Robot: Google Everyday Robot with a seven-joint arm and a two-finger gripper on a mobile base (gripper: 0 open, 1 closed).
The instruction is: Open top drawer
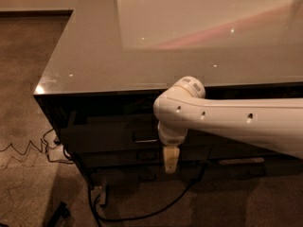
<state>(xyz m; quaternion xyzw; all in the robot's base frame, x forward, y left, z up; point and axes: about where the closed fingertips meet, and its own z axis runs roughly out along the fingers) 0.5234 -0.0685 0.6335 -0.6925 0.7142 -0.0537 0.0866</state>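
The top drawer (109, 129) has a dark glossy front just under the counter's edge. Its front stands out a little from the cabinet, and its interior looks dark. Its small metal loop handle (146, 139) is at the centre. My gripper (171, 161) hangs from the white arm (227, 122) and points down. It is just right of the handle and a little below it, in front of the shallower drawer (118, 157) underneath. It holds nothing that I can see.
A grey glossy countertop (142, 56) covers the cabinet. More dark drawers (236, 161) are to the right under the arm. Cables (28, 150) lie on the carpet at the left, and a black cord (142, 215) loops below the cabinet.
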